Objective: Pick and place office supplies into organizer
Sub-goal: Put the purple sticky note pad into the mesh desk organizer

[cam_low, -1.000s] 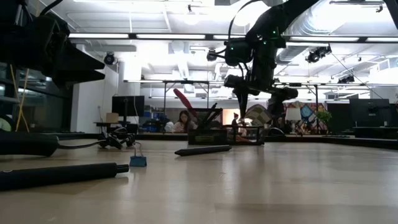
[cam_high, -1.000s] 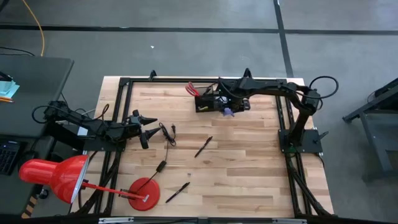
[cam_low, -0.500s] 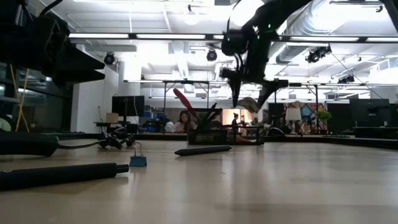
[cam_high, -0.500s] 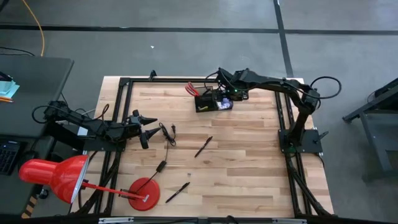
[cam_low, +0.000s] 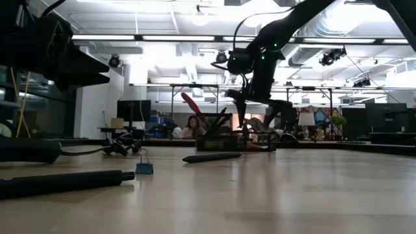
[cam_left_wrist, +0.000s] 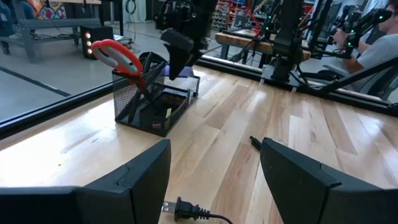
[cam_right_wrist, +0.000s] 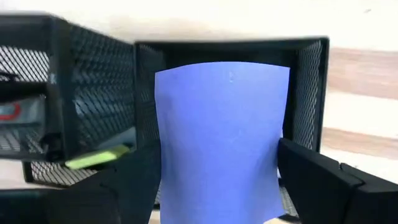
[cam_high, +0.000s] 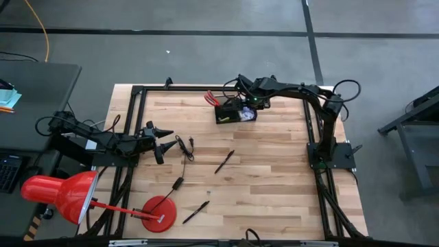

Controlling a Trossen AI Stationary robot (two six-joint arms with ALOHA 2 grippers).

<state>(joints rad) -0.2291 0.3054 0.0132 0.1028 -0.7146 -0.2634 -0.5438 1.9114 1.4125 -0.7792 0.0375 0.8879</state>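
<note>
Wood tabletop: right gripper [cam_right_wrist: 217,180] clamps purple sticky-note pad [cam_right_wrist: 221,137] over mesh organizer's [cam_high: 230,113] tray, apparently; lower squarely w/ pad level before release. Left gripper [cam_high: 162,140] idle, fingers apart.

overhead camera straight down, low camera level across table, wrist cameras close, all sharing the organizer [cam_high: 230,113]
</note>
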